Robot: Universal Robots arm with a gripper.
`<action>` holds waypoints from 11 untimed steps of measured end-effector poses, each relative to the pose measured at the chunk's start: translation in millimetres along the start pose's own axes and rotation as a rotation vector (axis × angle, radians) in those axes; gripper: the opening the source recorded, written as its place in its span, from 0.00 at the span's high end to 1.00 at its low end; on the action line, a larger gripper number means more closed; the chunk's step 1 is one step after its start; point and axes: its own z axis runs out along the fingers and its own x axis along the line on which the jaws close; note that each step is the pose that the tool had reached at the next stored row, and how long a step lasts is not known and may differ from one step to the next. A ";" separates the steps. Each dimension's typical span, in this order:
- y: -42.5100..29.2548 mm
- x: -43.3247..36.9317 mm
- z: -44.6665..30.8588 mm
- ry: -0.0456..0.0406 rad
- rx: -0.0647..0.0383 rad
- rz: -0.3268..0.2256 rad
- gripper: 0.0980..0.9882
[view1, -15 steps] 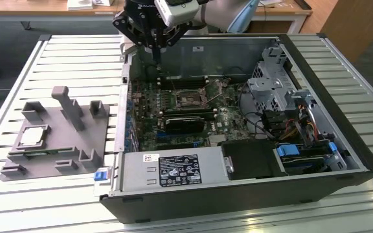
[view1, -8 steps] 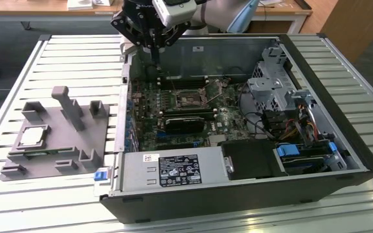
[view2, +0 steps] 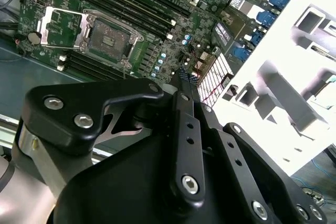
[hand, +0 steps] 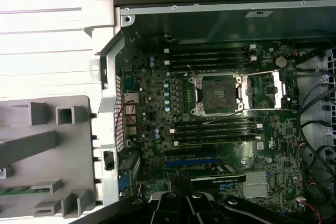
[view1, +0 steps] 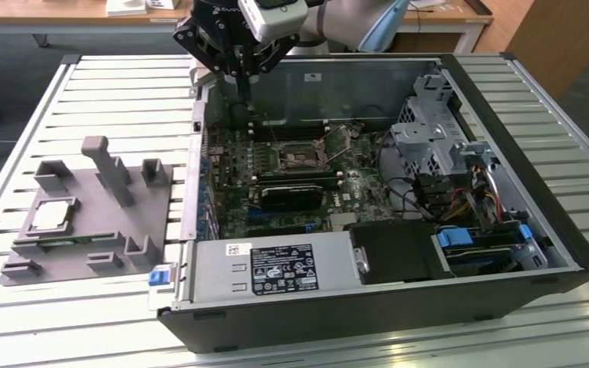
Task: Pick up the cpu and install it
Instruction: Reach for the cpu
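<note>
Arm (view1: 361, 23), single, grey: reaches in from the far side, its black gripper (view1: 243, 96) hanging toward the exterior view's left of centre, pointed straight down, fingers (view2: 184, 78) pressed together with nothing between them.

— Where is the cpu (view1: 54, 215)?
— On the grey fixture (view1: 120, 222), at the exterior view's left, well apart from the open computer case (view1: 376, 314).
— How does it lie?
— Flat, metal top up, seated in a shallow square frame toward the fixture's left edge, nearer than the tall upright posts (view1: 100, 157).
— And its look?
— A small, thin square, pale silvery-grey, with a slightly darker border around the top plate. Its edges run roughly in line with the fixture's own, and its top is in full view.
</note>
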 end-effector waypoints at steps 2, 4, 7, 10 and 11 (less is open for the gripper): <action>-0.1 0.9 0.0 0.0000 0.000 0.000 0.99; -0.1 1.3 0.0 0.0000 0.000 0.000 0.99; -0.1 1.9 -0.1 0.0001 0.000 0.000 0.99; -0.2 2.6 -0.1 0.0000 0.000 0.000 0.99; -0.2 3.0 -0.1 0.0000 0.000 0.000 0.99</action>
